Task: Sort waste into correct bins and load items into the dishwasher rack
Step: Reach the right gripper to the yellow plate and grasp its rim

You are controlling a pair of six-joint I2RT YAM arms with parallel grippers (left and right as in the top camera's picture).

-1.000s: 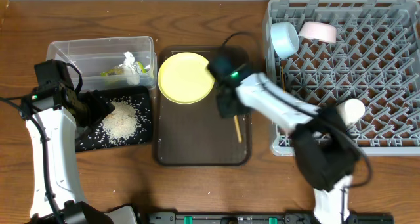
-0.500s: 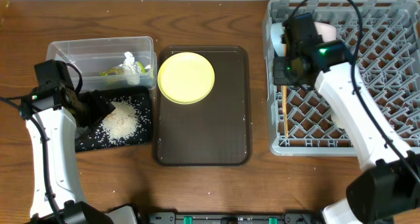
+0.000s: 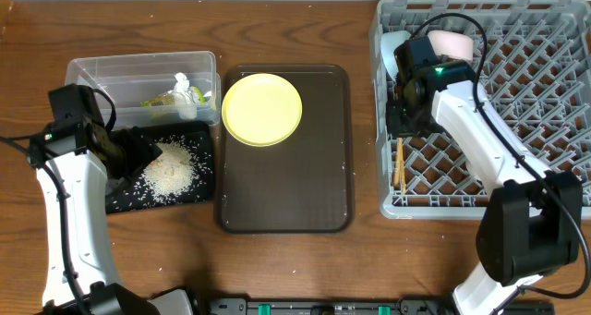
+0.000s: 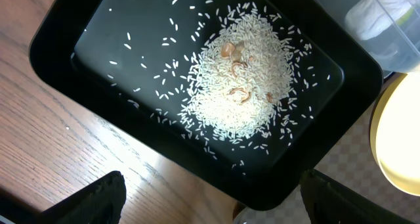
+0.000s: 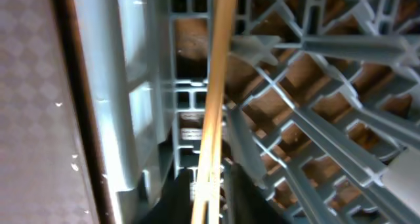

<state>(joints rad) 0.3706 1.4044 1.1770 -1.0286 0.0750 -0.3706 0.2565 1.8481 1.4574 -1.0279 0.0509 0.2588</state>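
Observation:
The thin wooden chopsticks (image 3: 400, 164) lie along the left column of the grey dishwasher rack (image 3: 545, 121). My right gripper (image 3: 404, 121) hangs over their far end. In the right wrist view the chopsticks (image 5: 213, 86) run between its fingers, and my right gripper (image 5: 209, 201) is open a little with a thin gap on each side. A light blue bowl (image 3: 392, 49) and a pale bowl (image 3: 450, 43) stand in the rack's far left corner. My left gripper (image 4: 216, 204) is wide open above the black tray (image 4: 98, 46), which holds rice (image 4: 239, 86). The yellow plate (image 3: 262, 109) sits on the brown tray (image 3: 286, 186).
The clear tub (image 3: 138, 75) behind the black tray (image 3: 199, 193) holds a green-yellow wrapper (image 3: 166, 100) and a white tissue (image 3: 185, 82). The rack's left wall (image 5: 111, 86) stands close beside the right fingers. My left gripper (image 3: 138, 153) overhangs the black tray's left end.
The right arm carried one of the chopsticks from the brown tray to the rack's left column, lowered it there and parted its jaws. The left arm has not moved.

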